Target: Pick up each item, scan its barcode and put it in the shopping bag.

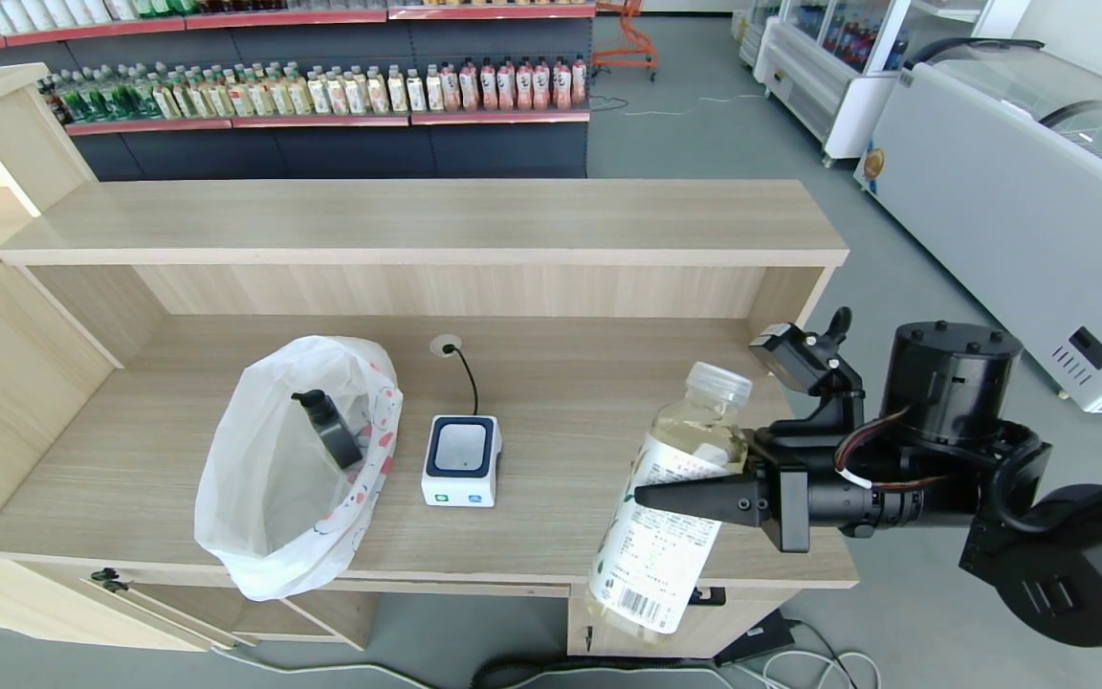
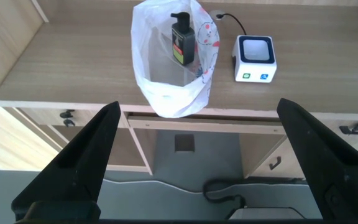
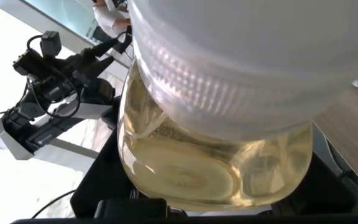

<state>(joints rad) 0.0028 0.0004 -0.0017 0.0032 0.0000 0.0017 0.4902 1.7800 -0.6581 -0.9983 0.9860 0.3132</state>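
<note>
My right gripper (image 1: pixel 680 483) is shut on a clear bottle (image 1: pixel 666 502) of pale yellow drink with a white label and a barcode near its base. It holds the bottle upright over the counter's front right edge. Close up, the bottle (image 3: pixel 216 124) shows its white cap and the liquid. The white scanner (image 1: pixel 460 459) lies mid-counter, left of the bottle. The white shopping bag (image 1: pixel 297 459) stands open at the left, a black pump bottle (image 1: pixel 328 428) inside. My left gripper (image 2: pixel 197 162) is open, hanging before the counter's front edge, with the bag (image 2: pixel 176 56), pump bottle (image 2: pixel 183 38) and scanner (image 2: pixel 255 57) beyond.
The wooden counter (image 1: pixel 561 383) has a raised back shelf and side walls. The scanner's black cable (image 1: pixel 465 373) runs to a hole at the back. Drink shelves and freezers stand behind. Cables lie on the floor below the counter.
</note>
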